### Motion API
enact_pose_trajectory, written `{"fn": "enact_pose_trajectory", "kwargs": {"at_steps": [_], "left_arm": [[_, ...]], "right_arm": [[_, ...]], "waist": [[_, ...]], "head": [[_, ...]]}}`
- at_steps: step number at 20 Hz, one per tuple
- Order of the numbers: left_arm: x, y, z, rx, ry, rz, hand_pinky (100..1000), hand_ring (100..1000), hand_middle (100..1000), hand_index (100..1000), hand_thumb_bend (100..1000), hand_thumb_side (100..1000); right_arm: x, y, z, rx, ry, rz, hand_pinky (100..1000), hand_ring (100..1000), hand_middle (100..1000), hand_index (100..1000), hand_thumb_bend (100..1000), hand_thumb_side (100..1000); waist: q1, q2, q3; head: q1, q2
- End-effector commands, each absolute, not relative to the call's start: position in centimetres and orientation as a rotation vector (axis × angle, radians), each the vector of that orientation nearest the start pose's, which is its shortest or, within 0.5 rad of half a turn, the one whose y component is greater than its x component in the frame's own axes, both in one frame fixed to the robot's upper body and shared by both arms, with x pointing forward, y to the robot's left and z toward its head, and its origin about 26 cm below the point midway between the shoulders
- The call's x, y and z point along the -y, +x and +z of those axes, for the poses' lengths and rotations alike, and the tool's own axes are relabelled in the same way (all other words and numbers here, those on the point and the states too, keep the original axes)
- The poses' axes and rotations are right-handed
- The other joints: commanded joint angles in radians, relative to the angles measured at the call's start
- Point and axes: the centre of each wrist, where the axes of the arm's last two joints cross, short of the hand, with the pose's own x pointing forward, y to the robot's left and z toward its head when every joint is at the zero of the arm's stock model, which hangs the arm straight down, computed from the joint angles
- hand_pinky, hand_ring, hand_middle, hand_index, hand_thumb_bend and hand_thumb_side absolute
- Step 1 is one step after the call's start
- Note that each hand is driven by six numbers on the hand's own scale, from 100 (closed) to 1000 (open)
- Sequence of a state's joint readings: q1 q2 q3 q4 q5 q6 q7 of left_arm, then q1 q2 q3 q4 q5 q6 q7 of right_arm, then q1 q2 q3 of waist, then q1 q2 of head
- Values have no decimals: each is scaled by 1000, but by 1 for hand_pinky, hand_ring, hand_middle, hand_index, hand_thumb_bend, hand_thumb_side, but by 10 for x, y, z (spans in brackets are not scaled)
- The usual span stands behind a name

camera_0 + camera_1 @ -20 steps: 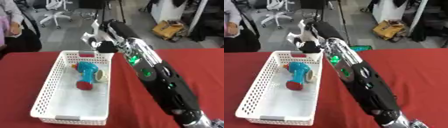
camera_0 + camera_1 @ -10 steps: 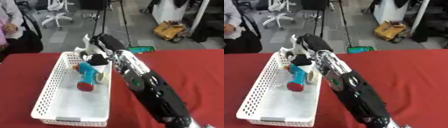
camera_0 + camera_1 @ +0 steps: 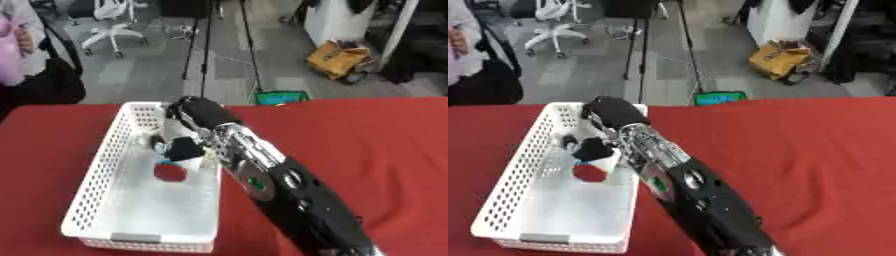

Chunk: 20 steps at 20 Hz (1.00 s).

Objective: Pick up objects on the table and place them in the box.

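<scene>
Right hand (image 3: 179,142) down inside the white box (image 3: 105,170), reaching over its right wall near the far end. Fingers (image 3: 182,149) with something dark at them and a white piece just beside; how far they are open and whether anything is held, hard to make out. Directly below the hand, a toy (image 3: 171,171) with a round red part and a hint of blue under the fingers, lying on the box floor in its far half. Left hand nowhere in either view.

Judged step: reaching into the box to grasp the red-and-blue toy. To do it well: lower the open hand around the red-and-blue toy; then close the fingers on it before lifting. Withdraw straight up and away, minding the thin perforated right wall, since the forearm (image 3: 289,195) lies close along it and a sideways drag could shove or tip the light box. Near half of the box bare.

Bench (image 3: 367,150) covered in a plain red cloth, flat, with no other loose thing visible on it outside the box. Beyond its far edge, a grey floor with a white office chair (image 3: 112,20), tripod legs (image 3: 210,55), a yellow bag (image 3: 343,59) and a small green-and-blue item (image 3: 282,97) just behind the bench.
</scene>
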<state>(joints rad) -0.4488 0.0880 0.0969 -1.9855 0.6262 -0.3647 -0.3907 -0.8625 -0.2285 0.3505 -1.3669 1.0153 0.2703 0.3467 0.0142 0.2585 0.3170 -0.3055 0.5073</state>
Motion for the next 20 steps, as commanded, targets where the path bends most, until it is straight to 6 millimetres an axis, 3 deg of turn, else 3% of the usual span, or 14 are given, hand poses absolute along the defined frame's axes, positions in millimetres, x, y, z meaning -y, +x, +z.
{"fn": "enact_pose_trajectory", "kwargs": {"at_steps": [1, 2, 3, 6, 7, 13, 20], "left_arm": [[-233, 312, 234, -3209, 996, 222, 948, 900, 923, 959, 100, 955], [-232, 312, 234, -3209, 996, 222, 948, 900, 923, 959, 100, 955], [-232, 312, 235, -3209, 996, 222, 949, 900, 924, 959, 100, 955], [-232, 312, 235, -3208, 996, 220, 949, 900, 924, 960, 100, 956], [-232, 312, 235, -3208, 996, 219, 949, 900, 924, 959, 100, 956], [-232, 313, 236, -3207, 996, 217, 949, 900, 924, 960, 100, 955], [-232, 313, 236, -3205, 993, 218, 949, 901, 924, 960, 100, 954]], "right_arm": [[116, 413, 221, 1625, -966, 1397, 975, 943, 738, 715, 100, 879], [117, 413, 222, 1626, -959, 1405, 975, 943, 738, 715, 100, 879], [116, 413, 222, 1628, -951, 1416, 991, 966, 838, 829, 141, 990], [116, 412, 225, 1637, -926, 1440, 996, 972, 862, 856, 181, 1000], [117, 412, 226, 1639, -920, 1444, 999, 977, 880, 870, 236, 1000], [119, 409, 234, 1661, -907, 1444, 999, 979, 885, 876, 260, 1000], [120, 408, 239, 1664, -901, 1459, 1000, 995, 917, 916, 414, 983]], "waist": [[2, -14, 1], [1, -14, 1], [1, -14, 1], [0, -13, 0], [-1, -13, 0], [-2, -14, -2], [0, -13, -2]], "head": [[0, -11], [1, -11], [0, -11], [1, -10], [1, -10], [2, -10], [3, -12]]}}
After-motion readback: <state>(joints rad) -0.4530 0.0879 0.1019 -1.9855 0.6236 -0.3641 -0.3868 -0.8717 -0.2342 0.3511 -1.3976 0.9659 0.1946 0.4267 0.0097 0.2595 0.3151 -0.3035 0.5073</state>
